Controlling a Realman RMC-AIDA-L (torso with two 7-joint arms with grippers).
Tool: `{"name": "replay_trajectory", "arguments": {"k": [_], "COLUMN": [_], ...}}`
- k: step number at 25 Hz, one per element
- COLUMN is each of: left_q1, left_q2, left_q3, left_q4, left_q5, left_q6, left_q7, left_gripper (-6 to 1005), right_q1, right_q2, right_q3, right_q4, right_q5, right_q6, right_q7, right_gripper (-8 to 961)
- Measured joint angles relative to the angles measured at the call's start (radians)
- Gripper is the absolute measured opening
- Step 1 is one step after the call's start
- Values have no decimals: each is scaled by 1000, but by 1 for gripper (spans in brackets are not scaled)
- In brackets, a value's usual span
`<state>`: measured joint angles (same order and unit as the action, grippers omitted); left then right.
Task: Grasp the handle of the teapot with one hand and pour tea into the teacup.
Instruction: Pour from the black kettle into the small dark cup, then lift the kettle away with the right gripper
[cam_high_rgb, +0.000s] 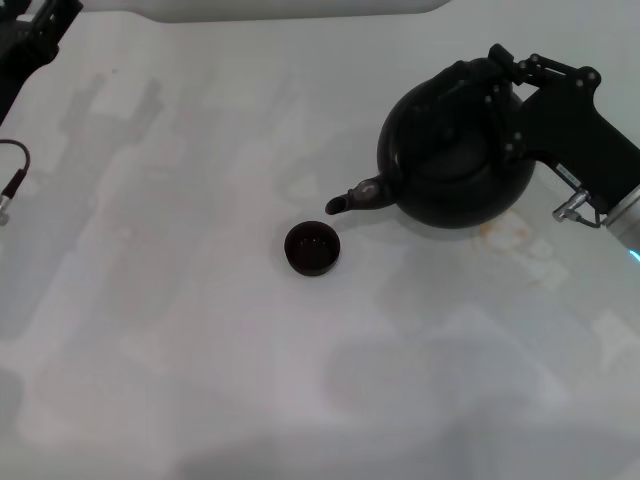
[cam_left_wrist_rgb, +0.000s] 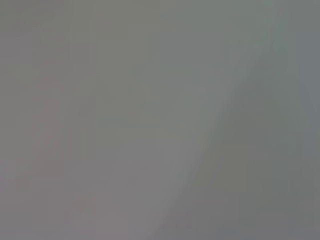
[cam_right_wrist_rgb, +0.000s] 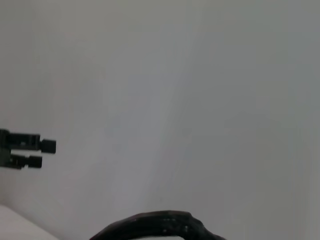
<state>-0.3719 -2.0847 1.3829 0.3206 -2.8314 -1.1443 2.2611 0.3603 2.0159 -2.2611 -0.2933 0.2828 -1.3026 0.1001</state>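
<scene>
head view, upper right of frame: your right gripper (cam_high_rgb: 497, 75) is clamped narrow on the handle (cam_high_rgb: 487, 100) of the teapot (cam_high_rgb: 455, 160), fingers closed around the arched bail near its top, the black gripper body running off toward the right edge. the teapot is a round matte black pot sitting right of centre, tipped with its spout (cam_high_rgb: 352, 198) pointing toward lower left. the spout tip is just above and to the right of the teacup (cam_high_rgb: 313, 249), near it but not touching; whether the pot's base is on the white table (cam_high_rgb: 200, 330) or off it you can't tell from this angle. the teacup is a small black round cup standing upright close to the middle of the frame, dark inside; no liquid can be made out. your left gripper (cam_high_rgb: 35, 35) is parked in the upper left corner of the head view, well apart from pot and cup; it also shows far off at the left edge of the right wrist view (cam_right_wrist_rgb: 37, 152), fingers wide open. right wrist view, bottom edge: a dark ribbed arc of the handle (cam_right_wrist_rgb: 160, 225) against plain pale table. left wrist view: only blank grey, nothing to tell.
</scene>
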Motion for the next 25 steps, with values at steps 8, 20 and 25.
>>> {"name": "replay_trajectory", "arguments": {"k": [8, 20, 25], "left_q1": [-6, -12, -18], "left_q2": [1, 2, 2], "left_q3": [1, 1, 1], "left_q4": [-3, -14, -24], "left_q5": [4, 1, 1], "left_q6": [0, 10, 15], "left_q7": [-8, -9, -9], "left_gripper": [865, 865, 866], "right_q1": [-2, -2, -3], "right_q2": [1, 1, 1], "right_q3": [-17, -40, -50], "right_q4": [-17, -29, -40], "right_q5": [-1, -1, -1], "right_q6": [8, 17, 19], "right_q7": [-132, -256, -307], "right_gripper": [150, 140, 130]}}
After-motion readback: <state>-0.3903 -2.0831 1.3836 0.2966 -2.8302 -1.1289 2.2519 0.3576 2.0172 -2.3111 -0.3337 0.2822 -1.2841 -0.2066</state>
